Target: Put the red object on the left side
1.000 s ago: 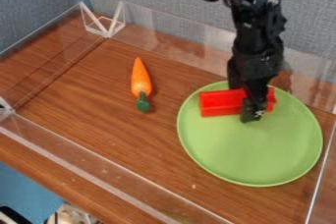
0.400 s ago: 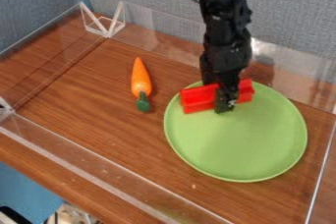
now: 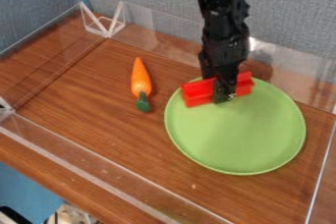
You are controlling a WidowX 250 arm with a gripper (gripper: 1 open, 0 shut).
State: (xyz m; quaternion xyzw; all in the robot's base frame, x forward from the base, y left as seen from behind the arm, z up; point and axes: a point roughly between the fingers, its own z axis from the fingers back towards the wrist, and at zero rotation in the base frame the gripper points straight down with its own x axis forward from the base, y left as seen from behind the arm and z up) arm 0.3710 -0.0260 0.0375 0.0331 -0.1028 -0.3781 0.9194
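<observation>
Gripper (image 3: 227, 88) is clamped tight on the red block (image 3: 213, 90), pointing nearly straight down; block sits at the far-left rim of the green plate (image 3: 243, 135), looks level, can't tell if it's off the plate surface yet. Carrot (image 3: 140, 81) lies on the wood to the left, apart from it. To do this well: lift clear of the plate rim first, carry left w/o tilting, pass over or behind the carrot rather than thru it, set down flat on bare table (image 3: 79, 90) left of carrot, then release
</observation>
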